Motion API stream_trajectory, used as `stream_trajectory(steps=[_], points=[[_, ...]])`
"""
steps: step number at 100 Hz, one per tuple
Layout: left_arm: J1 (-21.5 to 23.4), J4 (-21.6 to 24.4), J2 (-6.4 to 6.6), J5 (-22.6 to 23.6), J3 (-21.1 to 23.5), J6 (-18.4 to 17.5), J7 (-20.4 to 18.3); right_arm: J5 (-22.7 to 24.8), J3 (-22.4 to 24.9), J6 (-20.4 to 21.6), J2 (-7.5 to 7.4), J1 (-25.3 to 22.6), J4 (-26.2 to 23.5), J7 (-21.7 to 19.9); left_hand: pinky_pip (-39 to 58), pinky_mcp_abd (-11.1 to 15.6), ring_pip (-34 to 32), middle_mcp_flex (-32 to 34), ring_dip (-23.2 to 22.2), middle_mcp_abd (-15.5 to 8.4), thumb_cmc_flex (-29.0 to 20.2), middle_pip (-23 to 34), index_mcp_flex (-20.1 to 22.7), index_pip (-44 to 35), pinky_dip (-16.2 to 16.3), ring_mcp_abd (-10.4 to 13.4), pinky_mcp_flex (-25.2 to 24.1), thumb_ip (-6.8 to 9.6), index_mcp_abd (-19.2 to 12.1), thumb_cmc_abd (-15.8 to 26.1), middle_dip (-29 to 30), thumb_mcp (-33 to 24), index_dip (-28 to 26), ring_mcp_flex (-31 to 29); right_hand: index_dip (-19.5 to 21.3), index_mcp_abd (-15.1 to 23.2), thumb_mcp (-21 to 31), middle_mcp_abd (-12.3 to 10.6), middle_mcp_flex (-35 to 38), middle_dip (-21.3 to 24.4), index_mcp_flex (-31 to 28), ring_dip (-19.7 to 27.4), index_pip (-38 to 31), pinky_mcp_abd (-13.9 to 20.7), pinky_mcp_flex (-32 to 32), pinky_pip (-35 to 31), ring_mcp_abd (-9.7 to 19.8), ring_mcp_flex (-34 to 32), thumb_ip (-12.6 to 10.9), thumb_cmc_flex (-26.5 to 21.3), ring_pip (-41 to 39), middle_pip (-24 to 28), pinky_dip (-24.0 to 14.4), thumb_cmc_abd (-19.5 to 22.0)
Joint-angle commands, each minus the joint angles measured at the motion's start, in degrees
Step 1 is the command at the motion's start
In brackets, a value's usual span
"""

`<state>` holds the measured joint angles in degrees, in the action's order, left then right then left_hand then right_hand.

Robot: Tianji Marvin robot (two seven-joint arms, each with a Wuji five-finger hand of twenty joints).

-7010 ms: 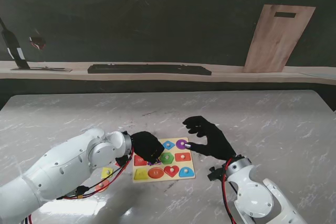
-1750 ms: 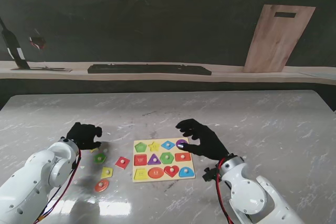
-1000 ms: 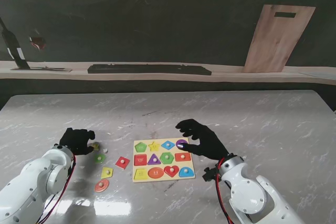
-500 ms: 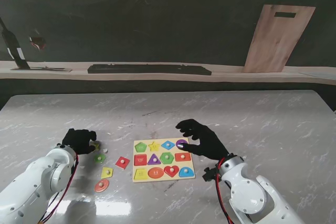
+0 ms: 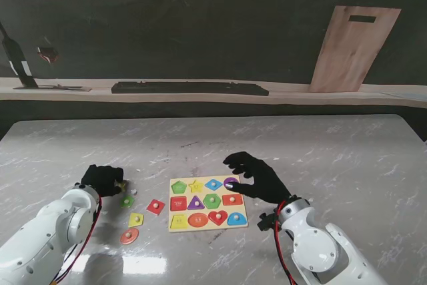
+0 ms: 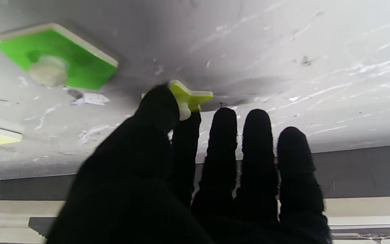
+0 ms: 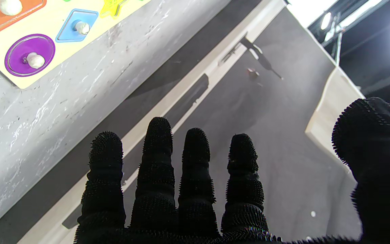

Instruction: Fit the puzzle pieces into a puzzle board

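The puzzle board (image 5: 207,227) lies at mid table with several coloured pieces seated in it. My left hand (image 5: 103,179) is to its left, thumb and index finger pinched on the knob of a yellow star piece (image 6: 191,97) that sits at the table surface; its other fingers are straight. My right hand (image 5: 257,177) hovers over the board's far right corner, open and holding nothing. In the right wrist view its fingers (image 7: 195,169) are spread, with the purple circle (image 7: 29,55) and blue diamond (image 7: 77,25) in the board beyond them.
Loose pieces lie between my left hand and the board: a green one (image 5: 127,200), a red one (image 5: 155,206), a yellow one (image 5: 135,219) and an orange round one (image 5: 129,235). A wooden board (image 5: 350,48) leans on the back wall above a ledge.
My left hand left the board, swung out to the left and has edged onto the yellow star piece, closing thumb and index on it. The right hand has hardly moved.
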<state>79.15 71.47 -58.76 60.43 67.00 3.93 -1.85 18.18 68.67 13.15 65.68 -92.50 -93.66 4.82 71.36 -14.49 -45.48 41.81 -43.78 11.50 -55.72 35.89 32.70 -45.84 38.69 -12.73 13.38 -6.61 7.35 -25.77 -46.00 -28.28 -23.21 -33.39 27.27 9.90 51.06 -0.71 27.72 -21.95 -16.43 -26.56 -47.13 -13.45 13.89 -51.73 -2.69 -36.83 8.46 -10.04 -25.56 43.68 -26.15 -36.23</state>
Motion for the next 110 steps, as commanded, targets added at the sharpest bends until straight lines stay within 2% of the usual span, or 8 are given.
stream_trajectory(steps=[1,22,37,46,64,110], points=[[-0.1,-0.3,-0.25,-0.4,-0.3,0.2,0.1,0.1,-0.2,-0.1,0.05,-0.4,-0.3,0.0,1.9,-5.4,-1.6,2.1,-0.1,-0.2,-3.1,-0.5,2.5,-3.1,0.5,0.6,0.6,-2.63,-1.6,-1.9,-1.0,1.2,-0.4,-1.6,0.7,1.7,-0.3,-1.5,1.9,-0.4,-0.6,-0.9,-0.2,-0.3,-0.5,-0.9,1.6,-0.3,-1.9,-0.8,-0.9,0.4,-1.0,0.3],[0.0,-0.6,-0.44,-1.3,-0.4,0.5,0.6,0.2,-0.1,-0.1,0.06,-0.4,-0.3,0.1,3.1,-6.3,-2.9,9.5,1.1,0.1,-4.7,-2.1,5.7,-7.9,1.0,0.5,3.1,-2.42,-1.2,-2.3,-1.7,-0.3,1.2,-5.6,0.7,2.1,-0.4,-1.6,2.0,-0.4,-0.6,-0.9,-0.1,-0.3,-0.6,-0.9,1.5,-0.3,-2.0,-0.7,-0.9,0.4,-1.0,0.5],[0.3,-0.6,-0.56,-1.7,-0.3,0.6,1.1,0.2,-0.1,-0.1,0.07,-0.4,-0.4,0.1,4.0,-7.6,-4.5,14.4,1.7,0.9,-5.5,-3.0,8.3,-9.9,1.3,0.7,5.5,-2.43,0.2,-4.1,-1.9,-3.4,2.2,-8.4,0.7,2.5,-0.7,-1.7,2.1,-0.3,-0.8,-0.9,-0.2,-0.3,-0.6,-0.9,1.5,-0.3,-2.0,-0.7,-0.8,0.3,-1.0,0.7],[0.4,-0.7,-0.65,-1.9,-0.4,0.7,1.8,0.2,-0.1,-0.2,0.08,-0.5,-0.4,0.2,4.2,-8.3,-5.3,16.1,2.0,1.2,-4.3,-3.6,9.3,-10.5,1.4,0.9,6.7,-3.02,0.4,-5.8,-1.3,-7.0,2.8,-9.7,0.7,2.8,-0.7,-1.7,2.2,-0.3,-0.8,-0.9,-0.2,-0.3,-0.6,-0.9,1.5,-0.3,-2.1,-0.8,-0.8,0.3,-1.0,0.8],[0.6,-1.1,-0.78,-1.8,-0.3,0.4,3.3,0.2,0.0,-0.2,0.08,-0.5,-0.4,0.2,4.6,-8.9,-5.9,17.6,0.7,1.3,-3.0,-4.4,10.1,-11.5,1.3,0.5,8.0,-3.50,0.5,-7.8,-1.9,-11.8,2.9,-11.0,0.8,3.5,-1.0,-1.8,2.3,-0.3,-0.8,-0.9,-0.1,-0.3,-0.6,-0.9,1.4,-0.2,-2.1,-0.8,-0.8,0.2,-1.0,1.0],[1.2,-0.7,-0.85,-1.1,0.7,-0.8,5.3,-0.1,-0.1,-0.3,0.08,-0.4,-0.3,0.0,4.6,-8.8,-5.5,17.8,-2.2,0.4,0.5,-3.7,9.2,-14.6,1.2,0.5,8.5,-1.78,-1.1,-9.9,-4.5,-20.2,1.7,-11.7,0.9,4.1,-1.5,-1.8,2.3,-0.3,-0.7,-1.0,0.0,-0.3,-0.7,-0.8,1.4,-0.2,-2.3,-0.9,-0.7,0.2,-1.0,1.4]])
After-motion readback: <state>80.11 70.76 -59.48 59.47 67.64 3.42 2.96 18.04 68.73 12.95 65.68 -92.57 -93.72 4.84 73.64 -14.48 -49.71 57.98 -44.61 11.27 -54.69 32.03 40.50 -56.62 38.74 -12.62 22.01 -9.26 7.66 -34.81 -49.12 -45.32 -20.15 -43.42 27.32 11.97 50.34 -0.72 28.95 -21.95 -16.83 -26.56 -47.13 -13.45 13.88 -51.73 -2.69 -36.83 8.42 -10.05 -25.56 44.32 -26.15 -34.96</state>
